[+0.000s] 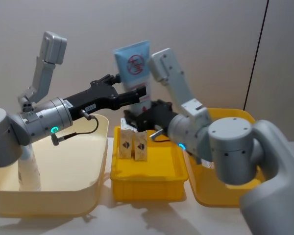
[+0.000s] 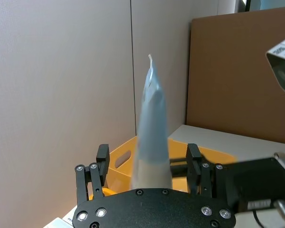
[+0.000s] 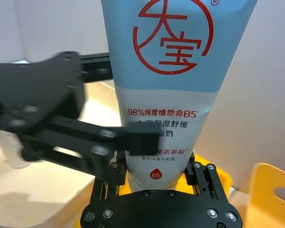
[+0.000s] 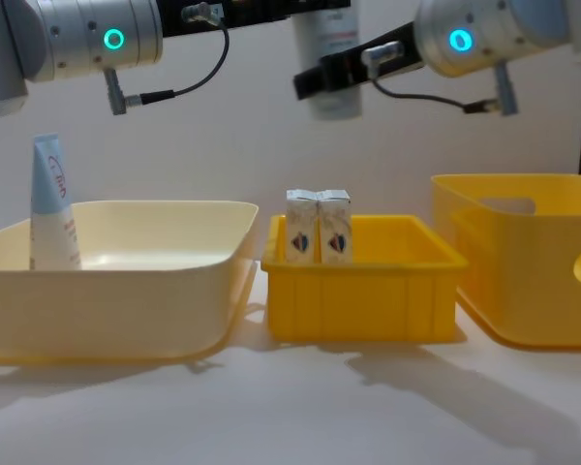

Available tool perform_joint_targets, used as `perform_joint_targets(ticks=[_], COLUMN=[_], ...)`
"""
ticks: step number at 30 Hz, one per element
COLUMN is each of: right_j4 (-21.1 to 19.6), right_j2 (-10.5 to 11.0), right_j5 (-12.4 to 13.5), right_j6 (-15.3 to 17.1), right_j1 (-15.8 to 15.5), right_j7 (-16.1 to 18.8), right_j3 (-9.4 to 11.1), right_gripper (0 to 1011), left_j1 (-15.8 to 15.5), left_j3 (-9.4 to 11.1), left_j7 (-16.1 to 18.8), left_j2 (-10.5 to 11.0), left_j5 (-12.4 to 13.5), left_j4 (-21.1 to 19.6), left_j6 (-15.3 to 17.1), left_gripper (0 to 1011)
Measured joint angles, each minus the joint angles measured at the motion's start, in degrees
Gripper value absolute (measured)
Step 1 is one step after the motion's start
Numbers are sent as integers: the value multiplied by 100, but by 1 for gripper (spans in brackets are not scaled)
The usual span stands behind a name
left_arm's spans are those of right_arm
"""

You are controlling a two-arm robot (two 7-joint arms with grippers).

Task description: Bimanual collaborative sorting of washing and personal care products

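light-blue tube (image 1: 133, 66) upright at 12 o'clock above small yellow bin (image 1: 154, 166) | right gripper (image 3: 154, 178) pinching its base | left gripper (image 1: 137, 95) fingers spread beside tube

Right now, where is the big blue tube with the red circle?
The light-blue tube is up in the air at the centre, between both grippers, above the small yellow bin holding two cartons.

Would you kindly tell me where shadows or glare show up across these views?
Chest view: soft shadows spread over the table in front of the cream bin and the small yellow tray, suggesting light from above and behind. Head view: a faint shadow lies under that tray. Right wrist view: the blue tube shows no glare, and its print is legible.
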Motion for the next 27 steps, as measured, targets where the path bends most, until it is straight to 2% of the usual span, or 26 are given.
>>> perform_joint_targets(ticks=[10,17,25,27], right_j4=[-350,-627,-740,-738], right_j2=[350,568,637,633], right_j5=[-103,-203,-284,-329], right_j6=[260,564,826,938], right_j1=[-135,-270,-338,-344], right_j7=[-105,-284,-516,-645], right_j3=[305,601,890,1016], right_gripper=[666,666,666,666], left_j1=[0,0,0,0], left_j3=[0,0,0,0], left_j7=[0,0,0,0], left_j2=[0,0,0,0], left_j5=[0,0,0,0], left_j4=[0,0,0,0], left_j6=[-1,-1,0,-1], left_gripper=[1000,999,1000,1000])
